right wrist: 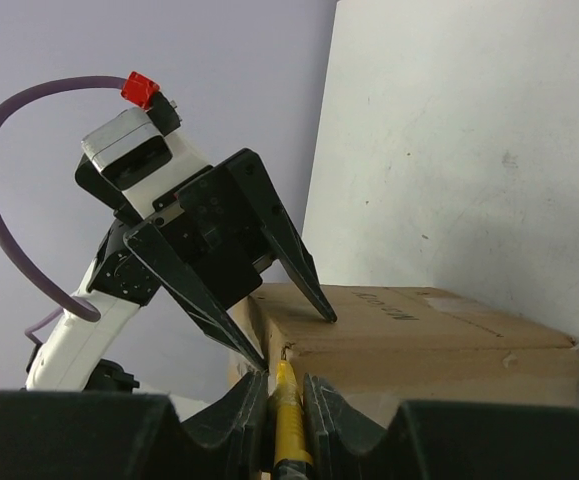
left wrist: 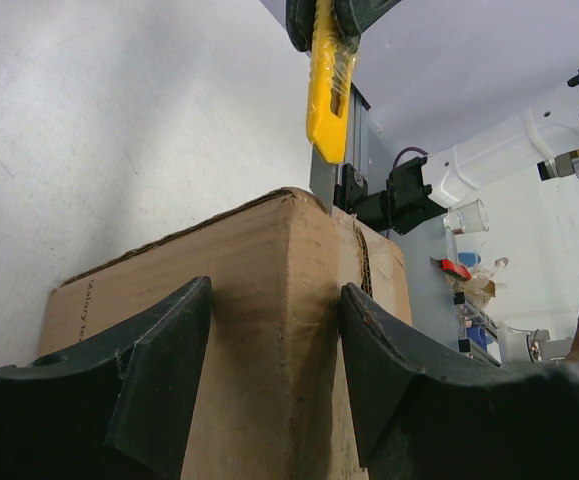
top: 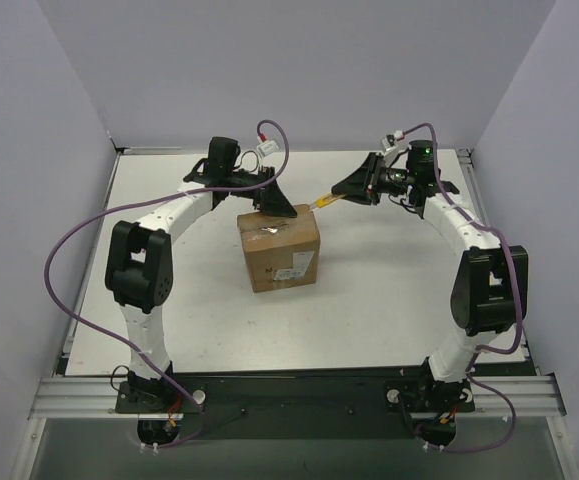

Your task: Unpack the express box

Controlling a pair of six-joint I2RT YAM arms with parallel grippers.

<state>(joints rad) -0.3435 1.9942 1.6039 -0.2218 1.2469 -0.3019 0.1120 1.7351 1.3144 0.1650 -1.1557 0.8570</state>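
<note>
**Bracing a box corner while a knife meets its top edge**

The box (top: 281, 252) sits near the middle of the white bench (top: 389, 295), flaps shut, with a pale label (top: 291, 271) on its near side.

The left pincer (top: 276, 207) is at the box's far right top corner. Its jaws are spread wide and straddle that corner. In the right wrist view one fingertip (right wrist: 321, 312) rests on the top face and the other reaches the top edge; whether they press hard cannot be told. In the left wrist view the two dark fingers (left wrist: 159, 385) flank the cardboard's vertical edge.

The right pincer (top: 353, 189) comes in from the far right, pressed together and pinching a yellow knife (top: 323, 201). The knife points toward the box's far right top corner. From the left wrist, its grey blade (left wrist: 321, 182) touches the top edge of the cardboard.
</note>
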